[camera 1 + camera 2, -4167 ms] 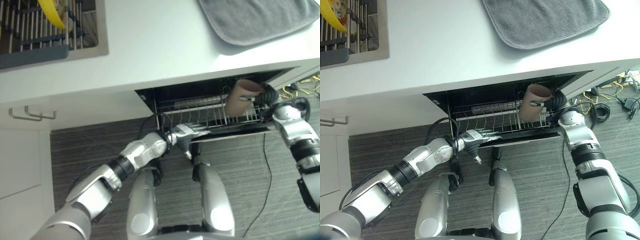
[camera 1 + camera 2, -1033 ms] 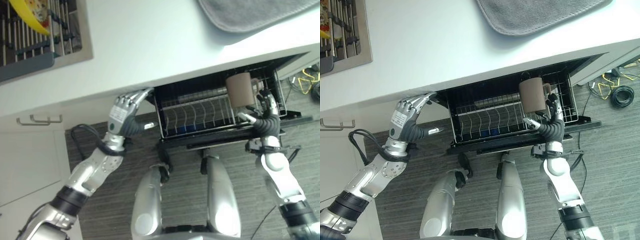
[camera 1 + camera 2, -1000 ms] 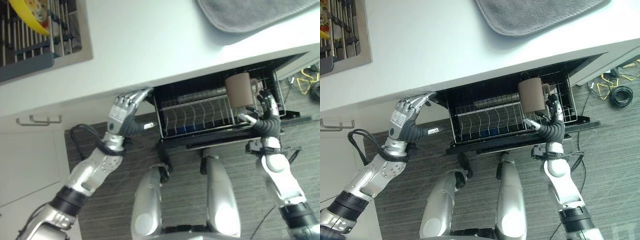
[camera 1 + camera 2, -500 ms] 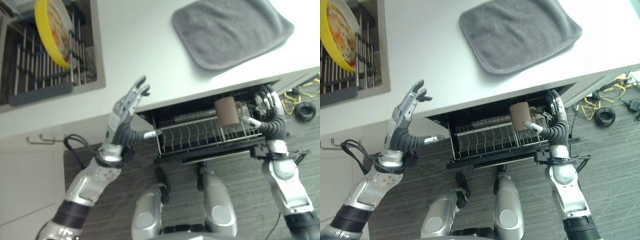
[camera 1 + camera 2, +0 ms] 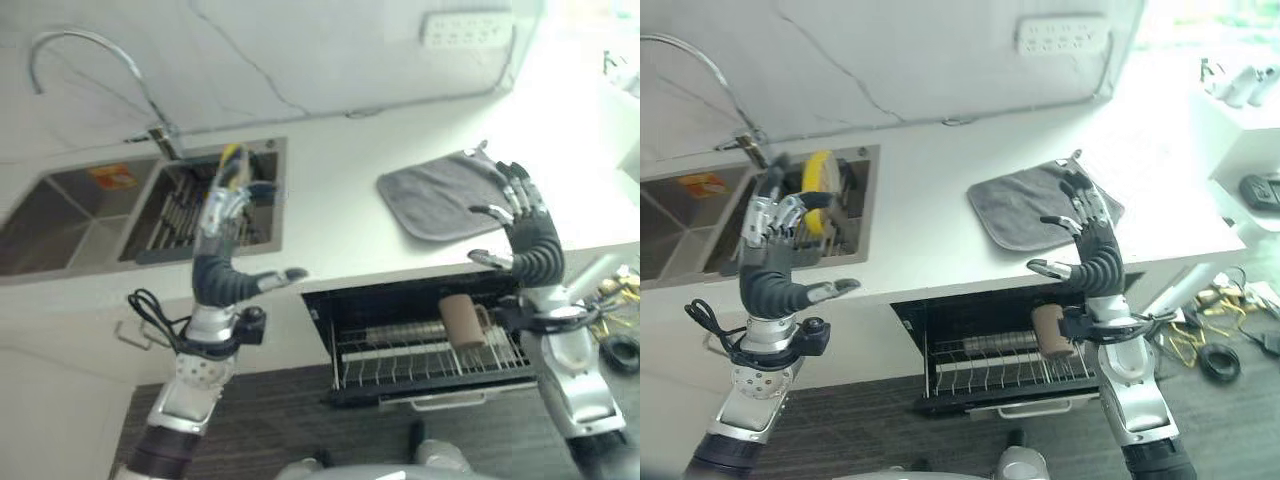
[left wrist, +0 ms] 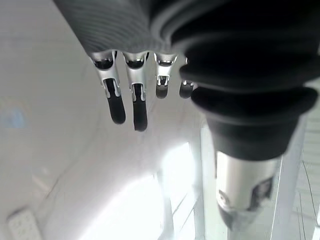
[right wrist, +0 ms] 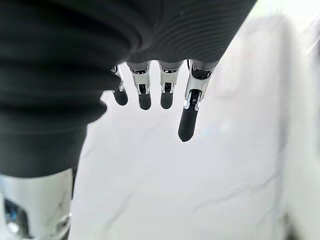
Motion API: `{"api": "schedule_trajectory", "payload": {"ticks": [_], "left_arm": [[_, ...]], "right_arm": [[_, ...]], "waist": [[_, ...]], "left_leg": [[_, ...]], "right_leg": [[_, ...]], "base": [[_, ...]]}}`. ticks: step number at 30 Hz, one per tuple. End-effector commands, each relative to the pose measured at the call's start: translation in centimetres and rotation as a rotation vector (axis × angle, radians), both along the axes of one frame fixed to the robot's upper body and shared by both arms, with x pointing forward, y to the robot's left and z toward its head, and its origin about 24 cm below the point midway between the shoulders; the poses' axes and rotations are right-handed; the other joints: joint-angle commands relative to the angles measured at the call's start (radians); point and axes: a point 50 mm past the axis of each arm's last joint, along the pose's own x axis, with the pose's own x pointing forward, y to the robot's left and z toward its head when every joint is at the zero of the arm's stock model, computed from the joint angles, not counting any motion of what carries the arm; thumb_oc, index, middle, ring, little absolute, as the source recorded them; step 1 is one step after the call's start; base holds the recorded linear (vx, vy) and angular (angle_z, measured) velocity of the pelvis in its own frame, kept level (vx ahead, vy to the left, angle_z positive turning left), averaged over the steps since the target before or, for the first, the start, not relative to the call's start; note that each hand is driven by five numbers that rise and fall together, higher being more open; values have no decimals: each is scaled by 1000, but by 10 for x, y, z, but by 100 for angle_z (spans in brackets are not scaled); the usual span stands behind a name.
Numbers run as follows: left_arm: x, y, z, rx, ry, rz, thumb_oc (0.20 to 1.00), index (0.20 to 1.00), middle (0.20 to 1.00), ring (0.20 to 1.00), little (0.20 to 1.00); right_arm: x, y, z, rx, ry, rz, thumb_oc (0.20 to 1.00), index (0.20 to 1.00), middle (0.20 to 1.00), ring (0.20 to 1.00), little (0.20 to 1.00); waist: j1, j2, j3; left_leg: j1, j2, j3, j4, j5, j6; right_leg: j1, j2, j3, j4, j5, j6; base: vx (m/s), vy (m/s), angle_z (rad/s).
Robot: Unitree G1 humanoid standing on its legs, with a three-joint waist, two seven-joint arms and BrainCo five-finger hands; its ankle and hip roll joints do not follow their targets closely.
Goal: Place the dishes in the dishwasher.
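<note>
Leaning in the pulled-out wire dishwasher rack (image 5: 430, 358), the brown cylindrical mug (image 5: 461, 320) is well apart from both raised hands.

The left hand (image 5: 222, 262) is held up in front of the steel sink (image 5: 75, 215), fingers spread and relaxed, thumb out to the side, holding nothing. The right hand (image 5: 528, 238) is held up above the open dishwasher, in front of the grey folded cloth (image 5: 440, 198) on the white table (image 5: 340, 225), fingers spread, holding nothing. A yellow plate (image 5: 818, 192) stands on edge in the dark drying rack (image 5: 835, 222) inside the sink, behind the left hand. A curved metal tap (image 5: 95, 60) rises behind the sink.
</note>
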Motion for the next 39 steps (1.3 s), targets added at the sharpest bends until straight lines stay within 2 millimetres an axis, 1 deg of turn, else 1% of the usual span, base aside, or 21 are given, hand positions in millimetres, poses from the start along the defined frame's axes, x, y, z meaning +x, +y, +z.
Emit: {"api": "schedule_trajectory", "payload": {"ticks": [1, 4, 5, 8, 11, 13, 16, 18, 19, 20, 21, 22, 23, 24, 25, 28, 29, 31, 33, 36, 39], "left_arm": [[4, 15, 13, -18, -28, 0, 1000, 1000, 1000, 1000, 1000], [9, 20, 5, -97, 40, 16, 1000, 1000, 1000, 1000, 1000], [10, 24, 0, -138, 72, 22, 1000, 1000, 1000, 1000, 1000], [11, 27, -8, -136, 106, 82, 1000, 1000, 1000, 1000, 1000], [15, 32, -19, -149, 175, 123, 1000, 1000, 1000, 1000, 1000], [15, 39, -29, -142, 236, 157, 1000, 1000, 1000, 1000, 1000], [12, 50, -40, -131, 291, 239, 1000, 1000, 1000, 1000, 1000], [8, 59, -45, -133, 310, 286, 1000, 1000, 1000, 1000, 1000], [3, 68, -50, -130, 335, 346, 1000, 1000, 1000, 1000, 1000], [0, 74, -52, -124, 345, 380, 1000, 1000, 1000, 1000, 1000], [-5, 84, -57, -103, 364, 437, 1000, 1000, 1000, 1000, 1000], [-8, 89, -59, -91, 372, 465, 1000, 1000, 1000, 1000, 1000], [-14, 97, -62, -70, 386, 512, 1000, 1000, 1000, 1000, 1000], [-16, 99, -63, -65, 387, 526, 1000, 1000, 1000, 1000, 1000], [-24, 109, -68, -37, 402, 603, 1000, 1000, 1000, 1000, 1000], [-43, 130, -85, -50, 478, 737, 1000, 1000, 1000, 1000, 1000], [-46, 132, -89, -54, 490, 754, 1000, 1000, 1000, 1000, 1000], [-48, 132, -93, -31, 497, 756, 1000, 1000, 1000, 1000, 1000], [-45, 129, -90, -15, 478, 723, 1000, 1000, 1000, 1000, 1000], [-37, 122, -87, -19, 458, 653, 1000, 1000, 1000, 1000, 1000], [-31, 108, -85, -54, 448, 531, 1000, 1000, 1000, 1000, 1000]], "right_arm": [[-4, 5, 19, 20, -122, 66, 1000, 1000, 1000, 1000, 1000], [0, 8, 15, -16, -102, 67, 1000, 1000, 1000, 1000, 1000], [1, 10, 10, -34, -80, 71, 1000, 1000, 1000, 1000, 1000], [2, 15, 4, -62, -54, 77, 1000, 1000, 1000, 1000, 1000], [6, 16, -3, -47, -14, 64, 1000, 1000, 1000, 1000, 1000], [7, 13, -7, -41, -1, 24, 1000, 1000, 1000, 1000, 1000], [5, 1, -9, -47, -21, -90, 1000, 1000, 1000, 1000, 1000], [1, -11, -9, -48, -39, -175, 1000, 1000, 1000, 1000, 1000], [-3, -26, -11, -29, -47, -274, 1000, 1000, 1000, 1000, 1000], [-6, -35, -12, -20, -47, -322, 1000, 1000, 1000, 1000, 1000], [-12, -51, -14, -13, -49, -406, 1000, 1000, 1000, 1000, 1000], [-15, -58, -16, -14, -51, -449, 1000, 1000, 1000, 1000, 1000], [-22, -71, -19, -12, -51, -522, 1000, 1000, 1000, 1000, 1000], [-24, -76, -19, -8, -52, -542, 1000, 1000, 1000, 1000, 1000], [-34, -92, -23, 10, -53, -631, 1000, 1000, 1000, 1000, 1000], [-54, -117, -37, 49, -17, -779, 1000, 1000, 1000, 1000, 1000], [-57, -121, -40, 65, -10, -793, 1000, 1000, 1000, 1000, 1000], [-59, -124, -43, 70, -7, -794, 1000, 1000, 1000, 1000, 1000], [-58, -123, -43, 50, -12, -774, 1000, 1000, 1000, 1000, 1000], [-52, -116, -43, 54, -2, -702, 1000, 1000, 1000, 1000, 1000], [-45, -99, -43, 120, 10, -546, 1000, 1000, 1000, 1000, 1000]], "waist": [[3, -66, 23], [14, -64, 12], [23, -65, 8], [32, -65, 9], [41, -65, 9], [46, -67, 9], [45, -71, 11], [41, -73, 13], [35, -76, 15], [31, -78, 17], [23, -81, 20], [19, -82, 21], [12, -84, 24], [11, -85, 22], [4, -88, 26], [-10, -94, 29], [-12, -96, 30], [-17, -98, 33], [-18, -98, 35], [-20, -96, 36], [-18, -94, 36]], "left_leg": [[-28, 84, 0, -44, 30, -45], [-24, 81, -18, -46, 25, -49], [-24, 81, -29, -44, 23, -49], [-21, 83, -39, -42, 23, -50], [-17, 84, -48, -43, 21, -50], [-14, 84, -52, -45, 22, -50], [-11, 86, -53, -49, 21, -49], [-13, 86, -51, -51, 22, -48], [-12, 87, -46, -51, 18, -48], [-12, 86, -43, -51, 17, -48], [-14, 86, -38, -51, 15, -47], [-13, 85, -35, -51, 14, -47], [-13, 85, -30, -51, 13, -46], [-18, 84, -29, -51, 16, -44], [-13, 84, -22, -51, 10, -45], [-8, 82, -7, -51, 3, -43], [-7, 81, -5, -51, 2, -43], [-4, 81, -2, -51, -1, -42], [-2, 79, -2, -51, -4, -39], [-2, 75, -6, -51, -10, -35], [-6, 67, -16, -51, -11, -30]], "right_leg": [[102, -76, -45, -17, -109, 54], [115, -64, -46, -23, -114, 47], [120, -60, -49, -20, -120, 41], [129, -58, -55, -17, -127, 35], [138, -53, -57, -18, -133, 30], [143, -51, -58, -21, -133, 29], [145, -46, -53, -24, -134, 27], [140, -44, -49, -27, -131, 28], [139, -42, -43, -27, -133, 30], [137, -42, -40, -27, -132, 32], [132, -41, -34, -26, -131, 34], [130, -40, -30, -26, -131, 35], [127, -40, -25, -24, -130, 37], [122, -40, -24, -26, -126, 37], [122, -41, -19, -26, -127, 42], [116, -44, -12, -37, -114, 53], [115, -45, -9, -39, -111, 55], [114, -45, -6, -41, -108, 58], [114, -46, -3, -44, -105, 59], [112, -46, 5, -50, -101, 60], [105, -48, 10, -52, -95, 61]], "base": [[-25, -73, 15], [-8, -83, 13], [15, -77, 11], [3, -44, 12], [15, -23, 18], [15, -28, 8], [13, -9, 9], [3, 8, 6], [-1, 14, 3], [0, 0, 0], [0, 0, 0], [0, 0, 0], [0, 0, 0], [0, 0, 0], [15, 21, -5], [30, 14, -14], [25, 2, -9], [26, -2, -7], [31, 5, -7], [36, 19, -6], [25, 37, -1]]}}
